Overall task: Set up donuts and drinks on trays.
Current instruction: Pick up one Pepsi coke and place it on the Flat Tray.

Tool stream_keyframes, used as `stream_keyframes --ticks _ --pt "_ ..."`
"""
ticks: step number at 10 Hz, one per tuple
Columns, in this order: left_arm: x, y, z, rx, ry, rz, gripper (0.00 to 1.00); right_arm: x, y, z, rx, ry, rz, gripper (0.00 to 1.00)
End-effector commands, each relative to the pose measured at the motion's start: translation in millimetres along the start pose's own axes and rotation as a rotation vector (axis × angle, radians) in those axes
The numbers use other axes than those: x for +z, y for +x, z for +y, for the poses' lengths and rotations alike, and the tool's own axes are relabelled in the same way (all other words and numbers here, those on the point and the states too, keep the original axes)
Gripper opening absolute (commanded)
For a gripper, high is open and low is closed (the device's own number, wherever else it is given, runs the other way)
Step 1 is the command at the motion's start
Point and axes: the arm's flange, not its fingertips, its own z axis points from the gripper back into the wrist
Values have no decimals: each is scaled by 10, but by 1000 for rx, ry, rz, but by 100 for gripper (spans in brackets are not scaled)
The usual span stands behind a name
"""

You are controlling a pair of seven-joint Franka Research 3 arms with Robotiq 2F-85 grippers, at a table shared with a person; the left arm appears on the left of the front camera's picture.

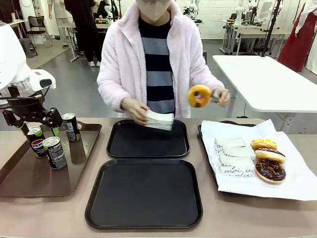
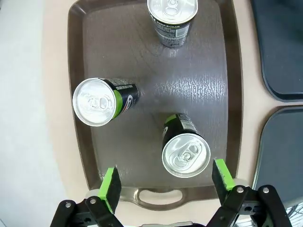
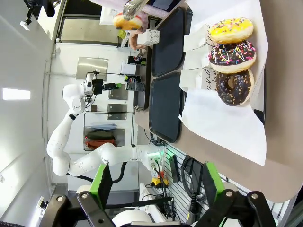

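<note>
Tan table: brown tray on its left end, with a handle cutout in the tray's short edge. White paper sheet on the table's right end, slightly wrinkled. A person in a pink fleece jacket and striped shirt stands at the table's far side. White table stands beyond it, to the right.

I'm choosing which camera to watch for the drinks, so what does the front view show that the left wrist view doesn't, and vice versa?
Front view adds: a person holding a glazed donut in tongs and a paper sleeve over the far black tray, plus three donuts on white paper. Left wrist view adds: the cans' silver tops with pull tabs, and the brown tray's handle slot. Shared: brown tray, cans, open left gripper, edges of the black trays.
</note>
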Motion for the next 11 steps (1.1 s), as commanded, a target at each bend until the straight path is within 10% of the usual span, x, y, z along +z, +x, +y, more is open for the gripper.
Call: stream_keyframes --ticks 1,11 --pt "21 -14 7 -2 8 1 100 9 1 2 11 14 -5 100" --pt "-241 12 -273 41 2 22 100 9 1 2 11 14 -5 100"
